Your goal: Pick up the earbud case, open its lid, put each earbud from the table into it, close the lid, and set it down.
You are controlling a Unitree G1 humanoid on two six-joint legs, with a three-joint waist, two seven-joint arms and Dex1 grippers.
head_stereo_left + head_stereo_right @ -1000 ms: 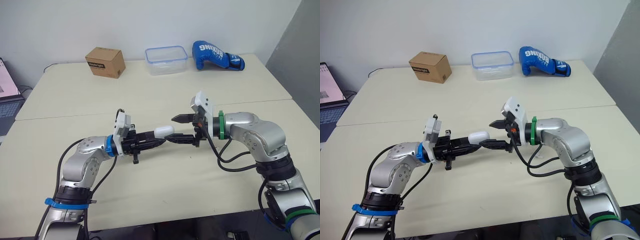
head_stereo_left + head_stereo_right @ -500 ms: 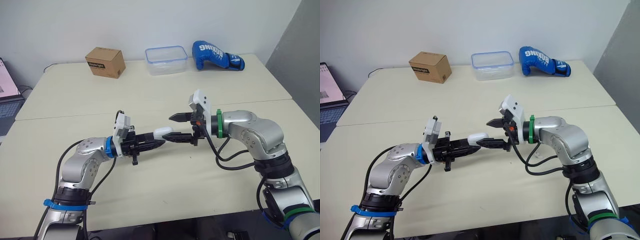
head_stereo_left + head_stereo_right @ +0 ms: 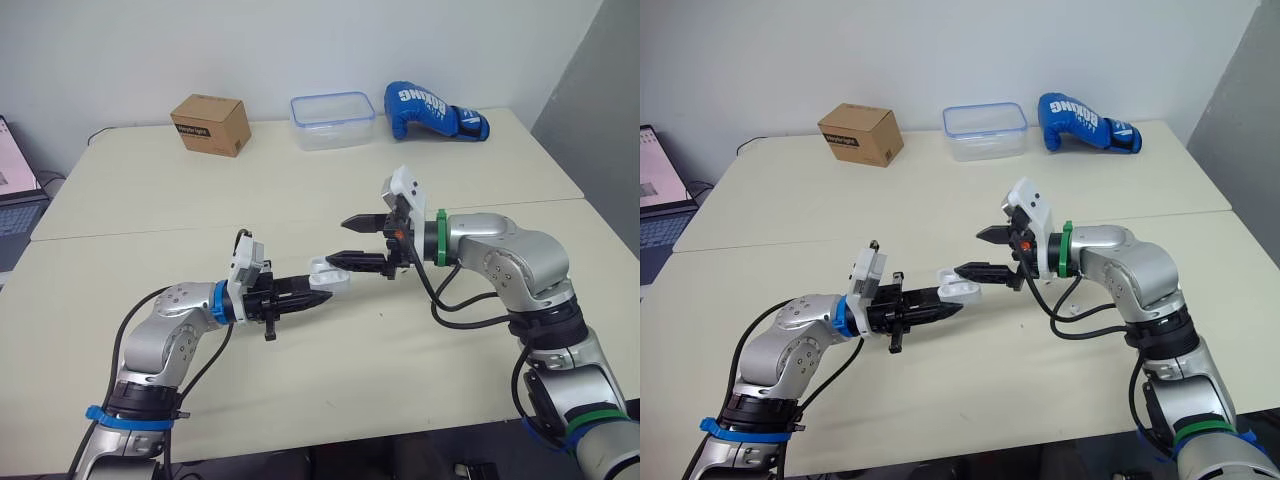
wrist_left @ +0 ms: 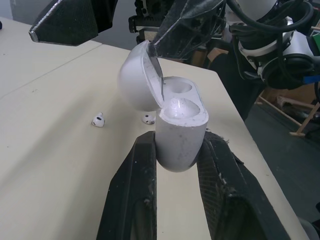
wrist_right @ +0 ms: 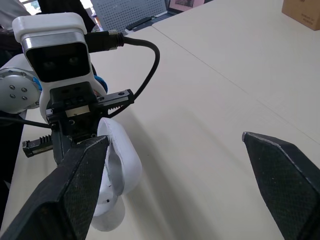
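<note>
The left gripper was clamped on the lower body of the white rounded plastic earbud case, one black finger on each side, holding it clear above the pale beige table. The case's domed white lid stood swung back on its hinge, leaving both sockets bare and empty. Two small white earbuds lay on the table just beyond the case, near each other. To the right, the right gripper had its fingers spread wide, and the lower one seemed to rest against the lid's rim.

The lid-opening step looked nearly complete. To finish it well, that finger should probably follow the hinge's arc rather than push straight, while the left grip stays firm and low, sockets tilted upward. It should then draw away gently so the lid does not snap closed.
</note>
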